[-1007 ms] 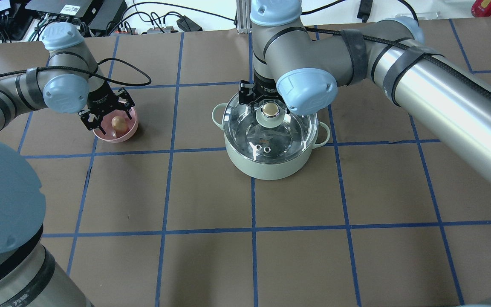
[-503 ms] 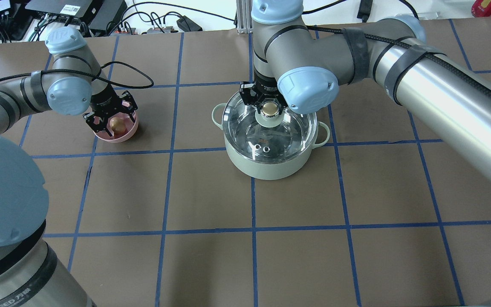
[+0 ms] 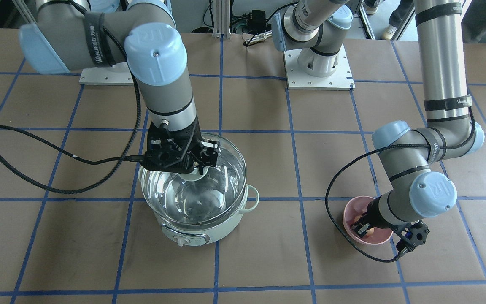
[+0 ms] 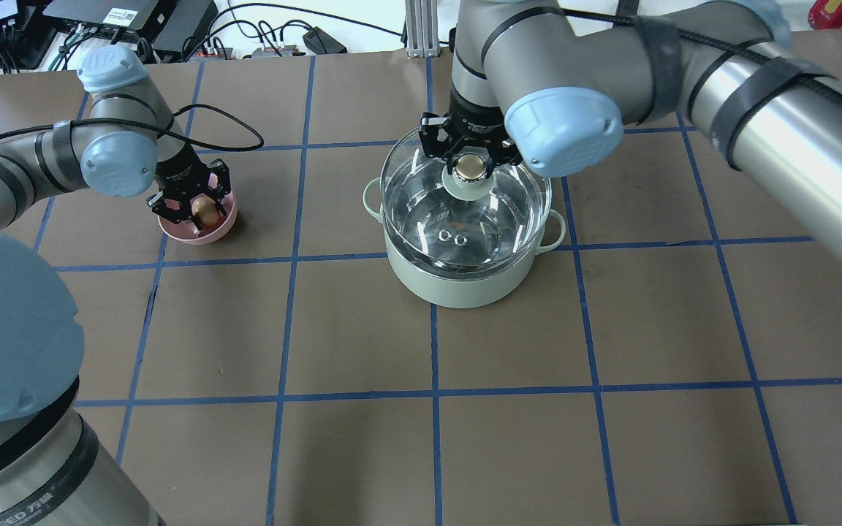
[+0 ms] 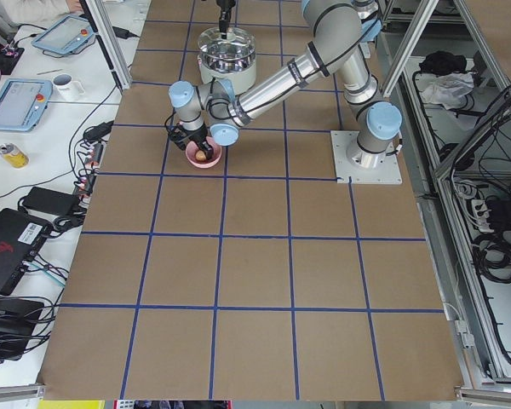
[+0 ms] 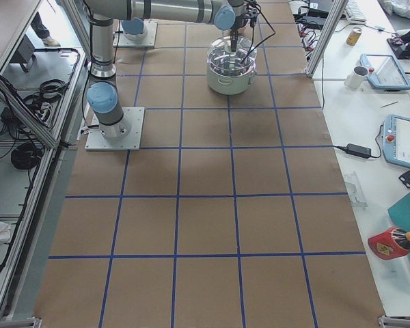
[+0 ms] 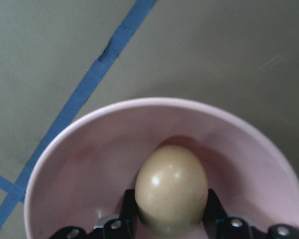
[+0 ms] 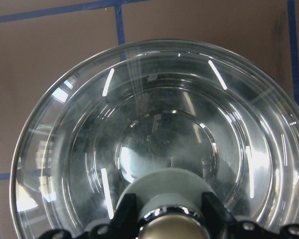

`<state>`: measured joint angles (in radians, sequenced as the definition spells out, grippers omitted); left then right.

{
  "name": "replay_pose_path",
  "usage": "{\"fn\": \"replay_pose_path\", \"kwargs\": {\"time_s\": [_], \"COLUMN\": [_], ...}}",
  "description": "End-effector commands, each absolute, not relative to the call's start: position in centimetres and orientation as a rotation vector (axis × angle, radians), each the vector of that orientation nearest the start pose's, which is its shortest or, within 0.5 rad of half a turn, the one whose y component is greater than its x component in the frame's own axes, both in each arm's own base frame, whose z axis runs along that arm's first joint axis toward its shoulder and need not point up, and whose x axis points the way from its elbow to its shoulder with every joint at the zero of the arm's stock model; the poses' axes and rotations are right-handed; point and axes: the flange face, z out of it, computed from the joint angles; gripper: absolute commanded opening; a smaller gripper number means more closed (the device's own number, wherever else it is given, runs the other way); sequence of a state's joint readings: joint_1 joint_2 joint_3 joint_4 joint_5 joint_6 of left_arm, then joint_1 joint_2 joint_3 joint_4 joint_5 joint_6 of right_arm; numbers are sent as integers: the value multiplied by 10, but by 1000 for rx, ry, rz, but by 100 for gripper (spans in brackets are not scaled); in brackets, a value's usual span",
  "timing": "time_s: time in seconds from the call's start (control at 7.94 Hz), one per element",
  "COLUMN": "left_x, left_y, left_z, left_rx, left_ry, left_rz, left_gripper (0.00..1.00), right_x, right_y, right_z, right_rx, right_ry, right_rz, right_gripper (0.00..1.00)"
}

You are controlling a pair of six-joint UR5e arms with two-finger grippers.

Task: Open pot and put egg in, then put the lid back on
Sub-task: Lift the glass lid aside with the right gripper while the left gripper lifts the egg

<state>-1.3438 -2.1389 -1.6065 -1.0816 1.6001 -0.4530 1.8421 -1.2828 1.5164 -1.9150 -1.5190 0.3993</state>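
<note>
The mint-green pot [image 4: 457, 288] stands mid-table, knob facing the operators' side [image 3: 184, 240]. My right gripper [image 4: 470, 165] is shut on the tan ball knob of the glass lid [image 4: 421, 191] and holds the lid slightly above the pot's rim, a little toward the far side. In the right wrist view the lid [image 8: 154, 124] hangs under the fingers. My left gripper [image 4: 199, 209] is down in the pink bowl [image 4: 210, 232], its fingers [image 7: 128, 209] closed on both sides of the tan egg [image 7: 171, 189]. The egg still sits in the bowl.
The brown table [image 4: 362, 438] carries a grid of blue tape. A black cable [image 3: 36, 177] from the right wrist loops over the table beside the pot. Electronics and cables [image 4: 136, 22] lie beyond the far edge.
My right gripper has lifted the lid off the pot and moved it slightly away. My left gripper has lowered into the pink bowl and closed its fingers on the egg.
</note>
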Motion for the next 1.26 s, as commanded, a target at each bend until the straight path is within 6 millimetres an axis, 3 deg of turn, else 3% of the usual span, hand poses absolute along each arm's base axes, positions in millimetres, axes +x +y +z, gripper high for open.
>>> {"fn": "replay_pose_path", "kwargs": {"time_s": [0.0, 0.25, 0.38, 0.5, 0.63, 0.76, 0.88, 1.01, 1.13], "left_x": [17, 17, 17, 14, 9, -5, -40, -96, -133], "left_y": [-652, -652, -649, -640, -625, -610, -608, -608, -605], "left_z": [200, 205, 220, 256, 297, 326, 341, 361, 376], "left_rx": [-1005, -982, -965, -970, -967, -936, -873, -738, -654], "left_ry": [2929, 2935, 2942, 2942, 2941, 2953, 2979, 3005, 3024], "left_rz": [141, 132, 111, 85, 96, 122, 120, 64, 57], "left_gripper": [0, 0, 0, 0, 0, 0, 0, 0, 0], "right_x": [203, 125, 98, 75, 65, 64, 64, 64, 60], "right_y": [-543, -539, -540, -542, -534, -531, -530, -525, -524], "right_z": [455, 489, 494, 497, 507, 506, 506, 513, 514], "right_rx": [234, 169, 113, 86, 91, 91, 67, 63, 44], "right_ry": [2993, 3111, 3130, 3134, 3136, 3137, 3139, 3150, 3187], "right_rz": [-81, -152, -145, -148, -148, -124, -109, -124, -124], "right_gripper": [0, 0, 0, 0, 0, 0, 0, 0, 0]}}
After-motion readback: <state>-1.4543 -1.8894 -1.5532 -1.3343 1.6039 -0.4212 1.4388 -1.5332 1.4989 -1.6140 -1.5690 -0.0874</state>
